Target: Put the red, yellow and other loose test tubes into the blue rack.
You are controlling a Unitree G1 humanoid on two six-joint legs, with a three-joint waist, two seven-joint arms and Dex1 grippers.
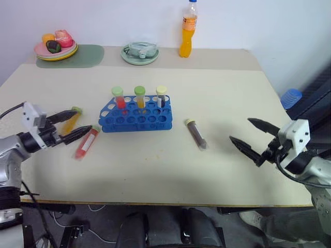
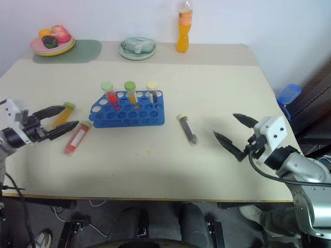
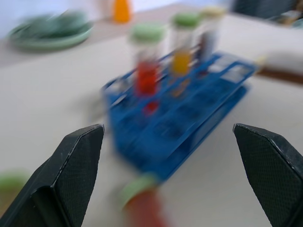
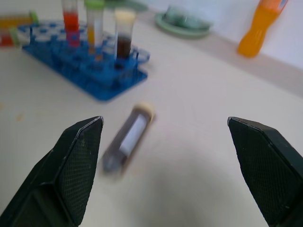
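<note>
A: Where are the loose tubes?
B: Red tube [image 1: 86, 143] and yellow tube [image 1: 71, 120] lie by the left gripper [image 1: 69, 126]; brown tube [image 1: 196, 134] lies right of the perforated blue rack [image 1: 136, 117].
A: Jaws?
B: Both wide apart, empty; right gripper [image 1: 255, 138] too.

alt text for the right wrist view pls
A dark brown test tube with a cream cap lies on the beige table between the open right pincer fingers. Beyond it the blue rack holds three upright tubes.
</note>
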